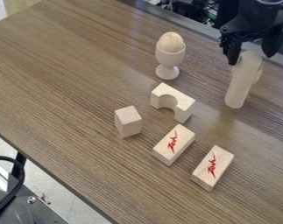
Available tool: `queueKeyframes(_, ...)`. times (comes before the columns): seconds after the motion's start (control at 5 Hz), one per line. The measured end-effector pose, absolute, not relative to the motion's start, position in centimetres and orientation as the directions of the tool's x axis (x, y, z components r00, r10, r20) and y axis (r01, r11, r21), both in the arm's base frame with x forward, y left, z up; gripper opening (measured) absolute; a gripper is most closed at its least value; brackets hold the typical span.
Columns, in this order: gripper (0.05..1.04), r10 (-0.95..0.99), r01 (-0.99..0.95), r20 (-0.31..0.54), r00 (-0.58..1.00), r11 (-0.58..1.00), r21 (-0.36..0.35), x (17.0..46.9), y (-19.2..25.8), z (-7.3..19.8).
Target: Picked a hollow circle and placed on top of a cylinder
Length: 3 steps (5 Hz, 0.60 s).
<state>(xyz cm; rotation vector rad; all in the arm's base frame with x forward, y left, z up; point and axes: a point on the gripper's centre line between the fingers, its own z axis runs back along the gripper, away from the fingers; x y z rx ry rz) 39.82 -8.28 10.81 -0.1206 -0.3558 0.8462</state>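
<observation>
At the upper right, the black gripper (pixel 251 59) hangs open, its fingers on either side of the upper end of a pale wooden cylinder (pixel 239 87). Whether they touch it I cannot tell. The cylinder stands tall, and a pale bulge shows along its upper right side. An arch-shaped wooden block (pixel 182 103) with a half-round cutout lies left of the cylinder, below the egg cup. I cannot make out a full hollow ring.
A wooden egg cup (pixel 167 58) holding a wooden egg (pixel 171 42) stands left of the gripper. A small upright block (pixel 128 122) is near the middle. Two flat blocks with red markings, one (pixel 173 145) left of the other (pixel 212 168), lie on the brown table (pixel 67 83).
</observation>
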Motion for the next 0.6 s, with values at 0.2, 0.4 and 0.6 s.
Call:
queueKeyframes(0.2,1.002,0.758,-0.724,0.256,0.6,0.65,-0.229,39.59,-8.09,10.74)
queueKeyframes(0.4,0.999,0.766,-0.734,0.253,0.591,0.641,-0.224,39.49,-8.05,10.71)
queueKeyframes(0.6,0.999,0.75,-0.728,0.264,0.607,0.657,-0.194,38.91,-8.18,11.13)
